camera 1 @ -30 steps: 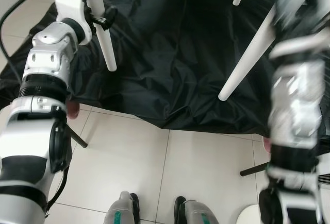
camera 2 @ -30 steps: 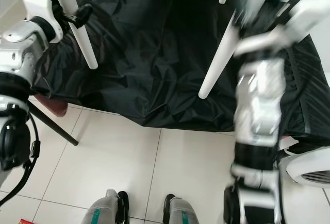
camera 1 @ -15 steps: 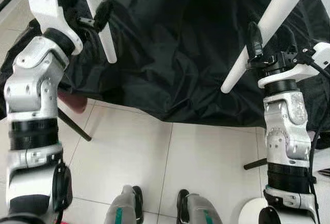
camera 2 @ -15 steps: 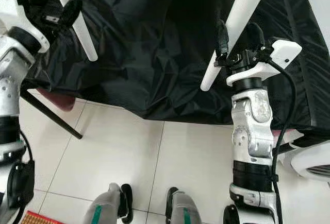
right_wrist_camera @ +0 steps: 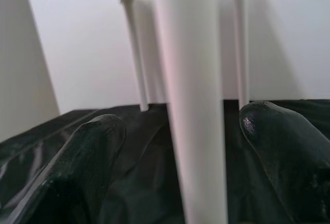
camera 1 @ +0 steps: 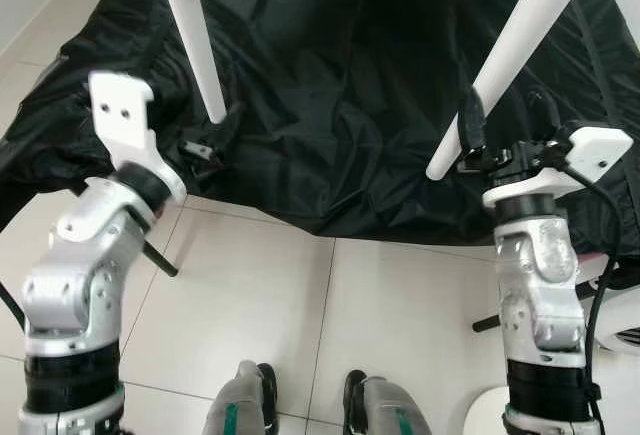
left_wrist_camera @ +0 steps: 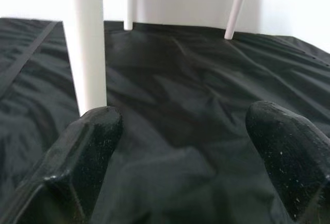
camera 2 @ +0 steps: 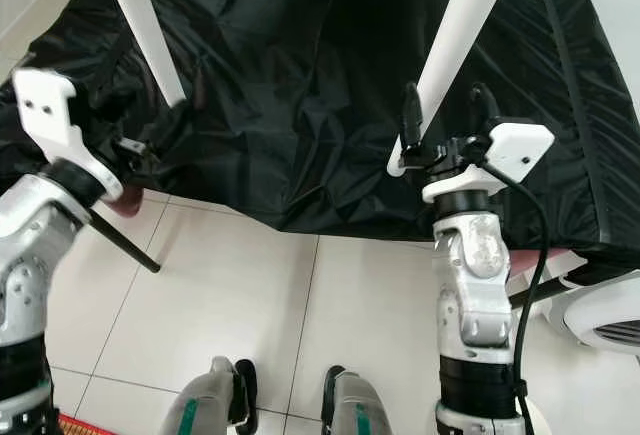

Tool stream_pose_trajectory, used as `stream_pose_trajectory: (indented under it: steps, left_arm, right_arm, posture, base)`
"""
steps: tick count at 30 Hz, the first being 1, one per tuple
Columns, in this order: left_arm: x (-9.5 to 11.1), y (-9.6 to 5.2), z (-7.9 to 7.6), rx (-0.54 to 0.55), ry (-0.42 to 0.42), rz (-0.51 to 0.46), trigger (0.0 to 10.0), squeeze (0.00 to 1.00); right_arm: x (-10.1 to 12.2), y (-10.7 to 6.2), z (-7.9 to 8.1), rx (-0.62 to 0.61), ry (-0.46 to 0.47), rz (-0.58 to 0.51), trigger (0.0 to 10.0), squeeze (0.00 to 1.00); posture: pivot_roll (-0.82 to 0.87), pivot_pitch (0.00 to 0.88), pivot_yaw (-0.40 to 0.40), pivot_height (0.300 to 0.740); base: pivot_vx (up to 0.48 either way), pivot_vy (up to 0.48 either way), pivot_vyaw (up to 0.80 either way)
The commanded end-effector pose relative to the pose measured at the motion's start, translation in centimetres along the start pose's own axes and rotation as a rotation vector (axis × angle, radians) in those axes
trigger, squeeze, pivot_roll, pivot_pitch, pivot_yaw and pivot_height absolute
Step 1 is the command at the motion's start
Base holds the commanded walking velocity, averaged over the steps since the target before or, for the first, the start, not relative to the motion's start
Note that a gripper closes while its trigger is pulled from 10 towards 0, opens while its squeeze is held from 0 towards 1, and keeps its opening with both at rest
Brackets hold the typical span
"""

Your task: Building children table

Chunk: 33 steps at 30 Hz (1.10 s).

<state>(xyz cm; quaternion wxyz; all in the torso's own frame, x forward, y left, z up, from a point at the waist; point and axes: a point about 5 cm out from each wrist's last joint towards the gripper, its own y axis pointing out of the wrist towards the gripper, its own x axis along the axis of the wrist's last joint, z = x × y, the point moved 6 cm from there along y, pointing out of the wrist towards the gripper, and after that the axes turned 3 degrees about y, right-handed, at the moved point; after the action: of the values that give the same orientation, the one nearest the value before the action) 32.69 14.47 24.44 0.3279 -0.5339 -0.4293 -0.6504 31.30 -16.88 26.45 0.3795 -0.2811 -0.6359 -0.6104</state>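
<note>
Eye views: white table legs [camera 1: 192, 35] stand on the black-draped surface [camera 1: 330, 125], tabletop cut off above. Right gripper [camera 2: 440, 120] is open just short of the near-right leg [camera 2: 455, 45] by the surface's front edge.
Left wrist view: left gripper [left_wrist_camera: 191, 147] spread wide, empty.
Right wrist view: fingers [right_wrist_camera: 82, 167] open in front of the leg, not touching.
</note>
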Motion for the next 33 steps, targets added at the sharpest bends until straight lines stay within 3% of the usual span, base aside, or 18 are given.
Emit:
stream_pose_trajectory:
  steps: [1, 5, 13, 14, 16, 19, 22, 25, 28, 31, 33]
  left_arm:
    - [0.0, -0.4, -1.1, -0.067, 0.003, -0.018, 10.0, 0.0]
    - [-2.3, -1.3, -2.2, -0.092, -0.031, 0.01, 10.0, 0.0]
    - [-4.6, -2.0, -2.7, -0.079, -0.035, 0.058, 10.0, 0.0]
    - [-6.2, -2.4, -2.7, -0.067, -0.028, 0.089, 10.0, 0.0]
    - [-9.5, -3.7, -2.3, -0.023, -0.025, 0.157, 10.0, 0.0]
    - [-11.2, -4.4, -1.9, 0.011, -0.023, 0.195, 10.0, 0.0]
    - [-12.5, -5.2, -1.2, 0.048, 0.035, 0.23, 10.0, 0.0]
    - [-15.0, -7.2, 0.5, 0.14, 0.07, 0.29, 10.0, 0.0]
    - [-16.7, -8.8, 1.4, 0.191, 0.098, 0.332, 10.0, 0.0]
    - [-17.2, -9.4, 1.8, 0.216, 0.121, 0.341, 10.0, 0.0]
    - [-18.3, -10.7, 2.6, 0.261, 0.13, 0.366, 10.0, 0.0]
  right_arm:
    - [0.0, -0.5, 0.6, 0.022, -0.01, -0.004, 10.0, 1.0]
    - [-2.8, -2.3, 2.4, 0.1, -0.011, 0.081, 10.0, 1.0]
    - [-5.4, -4.0, 3.3, 0.147, -0.03, 0.163, 10.0, 1.0]
    - [-7.2, -5.0, 3.4, 0.163, -0.04, 0.219, 10.0, 1.0]
    - [-10.9, -7.5, 3.2, 0.185, -0.051, 0.347, 10.0, 0.0]
    - [-12.7, -9.0, 3.0, 0.189, -0.054, 0.415, 10.0, 0.0]
    - [-14.5, -10.5, 2.7, 0.195, -0.065, 0.484, 10.0, 0.0]
    - [-18.2, -14.1, 1.3, 0.179, -0.085, 0.658, 10.0, 0.0]
    - [-20.1, -16.2, 0.5, 0.167, -0.111, 0.756, 10.0, 0.0]
    - [-20.6, -16.8, 0.2, 0.159, -0.105, 0.779, 10.0, 0.0]
    - [-21.6, -18.0, -0.2, 0.147, -0.107, 0.833, 10.0, 0.0]
  posture:
    - [0.04, 0.09, 0.002, 0.74]
    - [0.04, 0.061, -0.002, 0.74]
    - [0.04, 0.044, -0.009, 0.74]
    - [0.04, 0.032, -0.013, 0.74]
    - [0.05, 0.023, -0.014, 0.74]
    - [0.05, 0.021, -0.016, 0.74]
    - [0.05, 0.017, -0.02, 0.74]
    - [0.06, 0.006, -0.029, 0.74]
    - [0.06, 0.001, -0.033, 0.74]
    - [0.06, 0.0, -0.036, 0.74]
    - [0.06, 0.0, -0.038, 0.74]
  base:
    - [0.0, 0.0, 0.0]
    - [0.0, 0.0, 0.0]
    - [0.0, 0.0, 0.0]
    - [0.0, 0.0, 0.0]
    - [0.0, 0.0, 0.0]
    - [0.0, 0.0, 0.0]
    - [0.0, 0.0, 0.0]
    - [0.0, 0.0, 0.0]
    - [0.0, 0.0, 0.0]
    - [0.0, 0.0, 0.0]
    - [0.0, 0.0, 0.0]
